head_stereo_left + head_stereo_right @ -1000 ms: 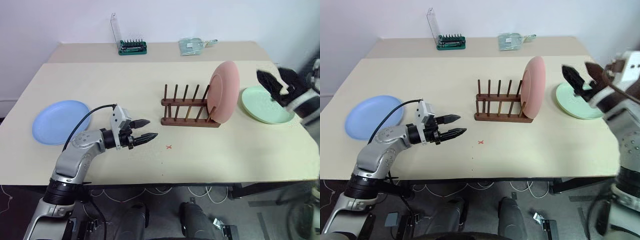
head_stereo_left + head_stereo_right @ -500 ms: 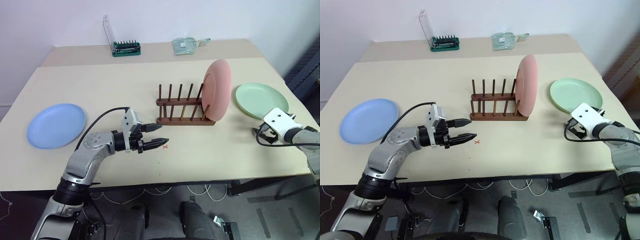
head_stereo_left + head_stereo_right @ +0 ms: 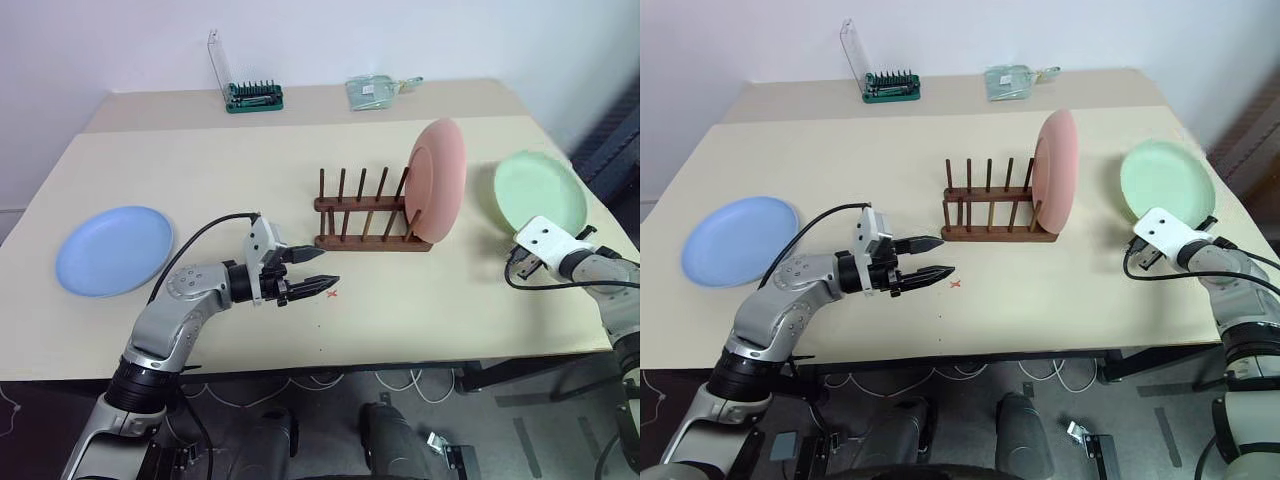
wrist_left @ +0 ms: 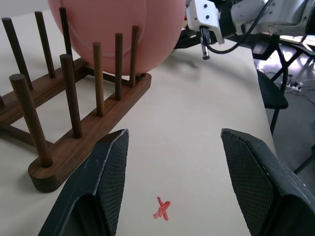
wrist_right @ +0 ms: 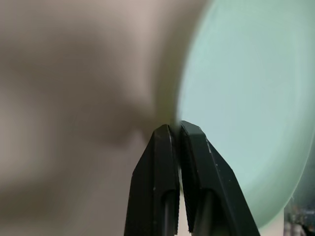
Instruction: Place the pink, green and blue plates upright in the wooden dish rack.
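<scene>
Right wrist view catches what the head camera cannot: the right gripper (image 5: 176,129) pinched closed on the near rim of the green plate (image 5: 246,98), tilted up off the table (image 3: 200,160) right of the wooden dish rack (image 3: 368,215). Head views show the pink plate (image 3: 438,180) upright at the rack's right end, the blue plate (image 3: 112,250) flat far left of it, and the left gripper (image 3: 318,270) open and empty before the rack.

Both eye views look down from high above the wooden dish rack (image 3: 372,212), taking in the whole counter (image 3: 300,160). The left wrist view sits low and close beside that rack, facing along it. The right wrist view faces the green plate (image 5: 246,98) very closely.
</scene>
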Robot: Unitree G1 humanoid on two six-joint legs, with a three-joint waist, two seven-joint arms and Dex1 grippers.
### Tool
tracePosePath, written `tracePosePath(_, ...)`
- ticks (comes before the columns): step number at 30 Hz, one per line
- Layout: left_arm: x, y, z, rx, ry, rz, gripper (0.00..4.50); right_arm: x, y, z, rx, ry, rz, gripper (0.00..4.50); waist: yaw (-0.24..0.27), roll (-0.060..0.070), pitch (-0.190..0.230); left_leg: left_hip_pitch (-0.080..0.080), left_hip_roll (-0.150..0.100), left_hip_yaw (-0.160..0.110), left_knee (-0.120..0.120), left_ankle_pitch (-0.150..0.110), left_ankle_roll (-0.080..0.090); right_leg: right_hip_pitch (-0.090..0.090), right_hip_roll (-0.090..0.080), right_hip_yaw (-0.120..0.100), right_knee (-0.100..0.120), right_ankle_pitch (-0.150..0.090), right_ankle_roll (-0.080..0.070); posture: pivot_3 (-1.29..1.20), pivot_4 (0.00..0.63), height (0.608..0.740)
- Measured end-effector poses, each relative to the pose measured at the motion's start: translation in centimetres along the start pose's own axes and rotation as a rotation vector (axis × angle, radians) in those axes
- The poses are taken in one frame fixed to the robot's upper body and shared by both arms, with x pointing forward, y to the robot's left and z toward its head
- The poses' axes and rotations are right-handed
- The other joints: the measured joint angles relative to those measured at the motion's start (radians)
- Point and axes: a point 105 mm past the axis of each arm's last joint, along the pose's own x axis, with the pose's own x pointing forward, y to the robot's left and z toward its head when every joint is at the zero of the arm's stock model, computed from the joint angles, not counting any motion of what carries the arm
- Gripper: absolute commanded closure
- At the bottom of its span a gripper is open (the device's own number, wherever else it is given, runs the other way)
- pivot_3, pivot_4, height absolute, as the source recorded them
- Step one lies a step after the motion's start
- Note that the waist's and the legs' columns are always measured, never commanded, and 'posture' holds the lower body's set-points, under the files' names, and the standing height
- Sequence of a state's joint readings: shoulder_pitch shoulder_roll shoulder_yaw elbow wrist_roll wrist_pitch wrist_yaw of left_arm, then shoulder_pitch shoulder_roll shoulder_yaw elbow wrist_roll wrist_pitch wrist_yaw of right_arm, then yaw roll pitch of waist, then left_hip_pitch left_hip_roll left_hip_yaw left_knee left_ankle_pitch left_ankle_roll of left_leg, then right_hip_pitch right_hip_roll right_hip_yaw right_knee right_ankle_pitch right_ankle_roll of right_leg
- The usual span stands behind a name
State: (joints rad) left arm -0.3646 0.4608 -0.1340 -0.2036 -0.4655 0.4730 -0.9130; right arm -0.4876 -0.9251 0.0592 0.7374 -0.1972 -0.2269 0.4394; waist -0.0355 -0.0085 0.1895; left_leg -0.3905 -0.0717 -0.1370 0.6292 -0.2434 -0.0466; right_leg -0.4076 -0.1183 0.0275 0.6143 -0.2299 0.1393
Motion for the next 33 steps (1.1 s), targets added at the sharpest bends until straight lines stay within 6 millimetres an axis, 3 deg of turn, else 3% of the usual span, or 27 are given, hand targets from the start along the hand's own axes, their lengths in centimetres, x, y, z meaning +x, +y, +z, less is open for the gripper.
tracePosePath(3,-0.1,0.0,0.1,0.005,0.003,0.001,1.43,-0.8,-2.4,2.2,-0.050,-0.074,-0.128,4.47,-0.002,0.001,0.000,0.000,0.000,0.000,0.000,0.000,0.000,0.000,0.000,0.001,0.000,0.000,0.000,0.00,0.150,0.740)
tracePosePath(6,-0.1,0.0,0.1,0.007,0.004,0.001,1.43,-2.7,-7.0,5.8,-0.001,-0.195,-0.337,4.47,-0.003,0.002,0.000,0.000,0.000,0.000,0.000,0.000,0.000,-0.001,0.000,0.001,0.001,0.000,0.000,0.00,0.150,0.740)
tracePosePath(10,0.0,0.0,0.1,0.006,0.000,-0.004,1.43,-7.1,-12.8,14.4,0.318,-0.586,-0.516,4.47,-0.008,0.002,0.000,0.000,0.001,0.000,0.000,0.000,0.000,0.000,0.000,0.001,0.001,0.000,0.000,0.00,0.150,0.740)
tracePosePath(12,0.0,0.0,0.0,0.002,-0.004,-0.008,1.43,-10.2,-14.1,18.9,0.460,-0.825,-0.456,4.47,-0.003,0.002,0.000,0.000,0.001,-0.002,0.000,0.000,0.000,0.000,0.000,0.000,0.001,0.000,0.000,0.00,0.150,0.740)
tracePosePath(14,0.0,0.1,-0.1,-0.004,-0.001,-0.006,1.43,-12.7,-13.7,22.2,0.540,-1.002,-0.307,4.47,0.005,0.000,-0.001,0.000,0.001,-0.003,0.000,0.000,0.000,0.001,0.000,-0.001,0.000,0.000,0.000,0.00,0.150,0.740)
tracePosePath(16,0.0,0.3,-0.4,-0.012,0.004,-0.001,1.43,-14.4,-11.5,24.8,0.607,-1.129,-0.070,4.47,0.019,0.000,-0.001,-0.001,0.000,-0.003,0.001,-0.001,0.001,0.001,0.000,-0.001,-0.001,0.000,0.000,0.00,0.150,0.740)
tracePosePath(20,-0.1,0.4,-0.5,-0.011,0.003,0.000,1.43,-16.6,-5.5,27.9,0.770,-1.251,0.460,4.47,0.025,0.000,0.000,-0.001,0.000,-0.003,0.001,-0.001,0.001,0.001,-0.001,-0.001,-0.002,0.000,0.000,0.00,0.150,0.740)
tracePosePath(22,-0.1,0.4,-0.5,-0.010,0.004,0.000,1.43,-17.1,-4.1,28.5,0.854,-1.272,0.617,4.47,0.025,0.000,0.000,-0.001,0.000,-0.003,0.001,-0.001,0.001,0.001,-0.001,-0.001,-0.001,0.000,0.000,0.00,0.150,0.740)
tracePosePath(25,-0.1,0.4,-0.5,-0.010,0.004,0.002,1.43,-16.5,-2.7,28.5,0.922,-1.227,0.716,4.47,0.024,0.000,0.000,-0.001,0.000,-0.003,0.001,-0.001,0.001,0.001,0.000,-0.001,-0.001,0.000,0.000,0.00,0.150,0.740)
tracePosePath(28,-0.2,0.4,-0.4,-0.006,0.004,0.005,1.43,-13.8,-0.8,28.1,1.007,-1.101,0.769,4.47,0.021,0.000,0.000,-0.001,0.000,-0.002,0.001,-0.001,0.001,0.000,0.000,-0.001,-0.001,0.000,0.000,0.00,0.150,0.740)
tracePosePath(33,-0.3,0.4,-0.3,0.001,0.005,0.013,1.43,-10.7,-0.4,26.9,1.162,-1.016,0.788,4.47,0.022,0.000,0.000,-0.001,0.000,-0.002,0.000,-0.001,0.001,-0.001,0.000,-0.001,0.000,0.000,0.000,0.00,0.150,0.740)
